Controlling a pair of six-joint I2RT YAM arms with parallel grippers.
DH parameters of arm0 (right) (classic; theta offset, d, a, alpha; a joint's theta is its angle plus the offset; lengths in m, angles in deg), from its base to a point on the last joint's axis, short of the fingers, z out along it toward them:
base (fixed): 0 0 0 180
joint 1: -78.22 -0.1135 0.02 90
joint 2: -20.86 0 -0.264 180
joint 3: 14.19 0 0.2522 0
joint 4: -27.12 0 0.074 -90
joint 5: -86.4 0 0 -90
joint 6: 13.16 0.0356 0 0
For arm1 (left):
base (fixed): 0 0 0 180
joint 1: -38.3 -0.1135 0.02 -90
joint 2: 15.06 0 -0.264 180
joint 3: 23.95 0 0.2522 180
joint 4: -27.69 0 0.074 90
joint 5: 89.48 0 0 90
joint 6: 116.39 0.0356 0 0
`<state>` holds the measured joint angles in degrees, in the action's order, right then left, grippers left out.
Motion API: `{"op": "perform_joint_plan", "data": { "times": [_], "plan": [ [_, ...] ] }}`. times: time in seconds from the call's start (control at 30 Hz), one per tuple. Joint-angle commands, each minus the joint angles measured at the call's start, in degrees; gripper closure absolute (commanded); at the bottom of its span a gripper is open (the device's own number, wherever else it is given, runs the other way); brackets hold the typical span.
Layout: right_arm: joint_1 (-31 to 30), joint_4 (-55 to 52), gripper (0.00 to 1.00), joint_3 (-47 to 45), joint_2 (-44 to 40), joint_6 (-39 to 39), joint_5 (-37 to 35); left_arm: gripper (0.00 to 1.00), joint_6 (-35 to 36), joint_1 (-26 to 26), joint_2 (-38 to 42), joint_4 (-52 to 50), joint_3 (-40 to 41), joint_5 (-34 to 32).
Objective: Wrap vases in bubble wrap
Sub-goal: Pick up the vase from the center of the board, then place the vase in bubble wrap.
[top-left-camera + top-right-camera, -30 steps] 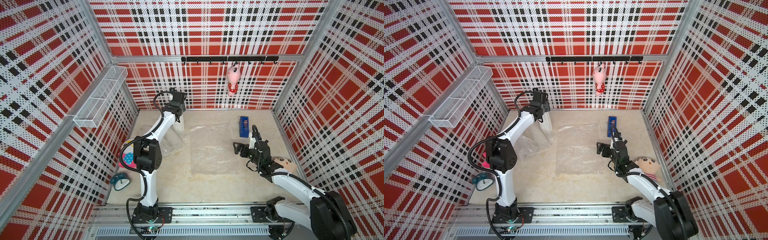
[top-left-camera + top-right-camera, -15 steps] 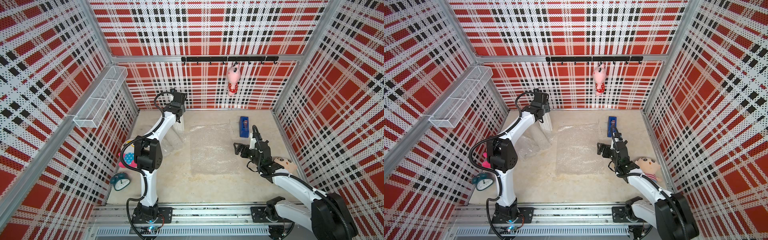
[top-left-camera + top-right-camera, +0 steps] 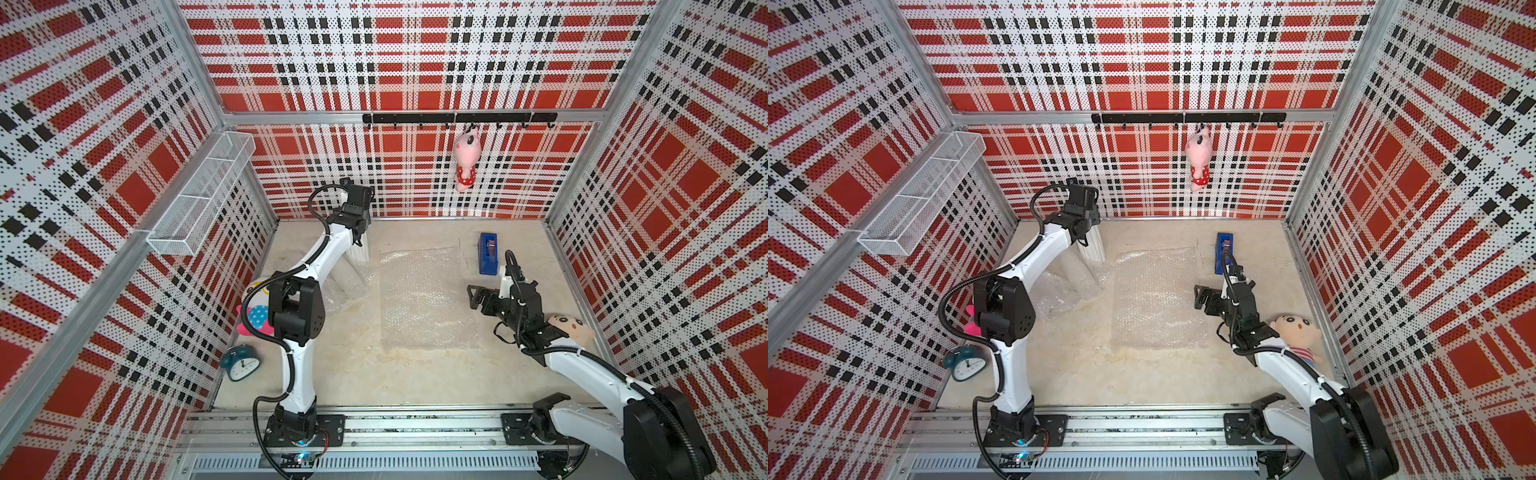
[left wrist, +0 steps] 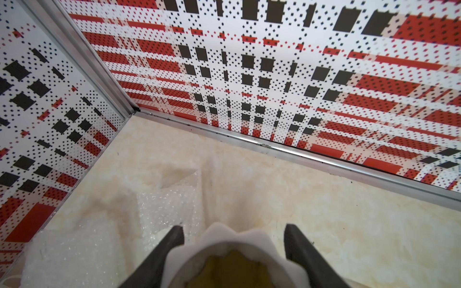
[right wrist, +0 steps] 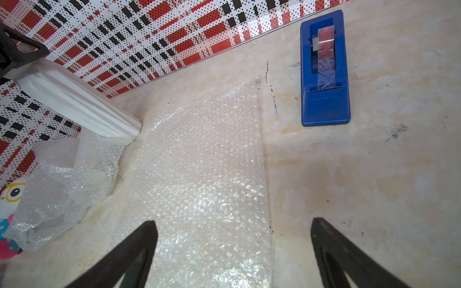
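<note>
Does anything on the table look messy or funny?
Yes. The crumpled bubble wrap next to the white ribbed vase is bunched into a wrinkly heap, while the flat sheet in the middle lies smooth. Nothing looks spilled or broken.

Lab robot cell: plaid perforated walls [image 3: 415,62], aluminium frame [image 3: 291,118], arm-mounting rail [image 3: 415,428] along the front.

Red-black-white dotted plaid walls [image 3: 415,62]; mottled cream tabletop [image 3: 374,374]; white ribbed vase [image 5: 74,99]; clear bubble wrap [image 3: 424,299]; blue tape dispenser [image 3: 488,253]; teal clock [image 3: 241,363].
</note>
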<state>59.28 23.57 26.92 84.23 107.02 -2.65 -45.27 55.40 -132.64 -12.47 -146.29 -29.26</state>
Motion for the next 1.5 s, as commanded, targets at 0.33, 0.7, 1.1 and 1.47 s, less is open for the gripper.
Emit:
{"op": "perform_joint_plan", "data": {
  "times": [0.33,0.7,1.1,1.47],
  "plan": [
    [0.4,16.3,0.00,-0.3,4.4,-9.9,11.6,0.71,0.4,8.0,13.0,5.3,1.5,-0.5],
    [-0.9,39.5,0.00,-1.4,12.3,-18.0,23.8,0.71,-1.2,17.9,19.6,4.7,4.6,6.8],
    [-6.9,41.2,0.00,1.0,16.9,-32.5,24.5,0.72,-8.3,26.7,24.1,12.0,17.2,15.9],
    [-9.4,40.8,0.00,-0.6,20.4,-37.3,17.3,0.74,-14.3,30.2,29.8,22.0,29.3,20.0]
  ]
}}
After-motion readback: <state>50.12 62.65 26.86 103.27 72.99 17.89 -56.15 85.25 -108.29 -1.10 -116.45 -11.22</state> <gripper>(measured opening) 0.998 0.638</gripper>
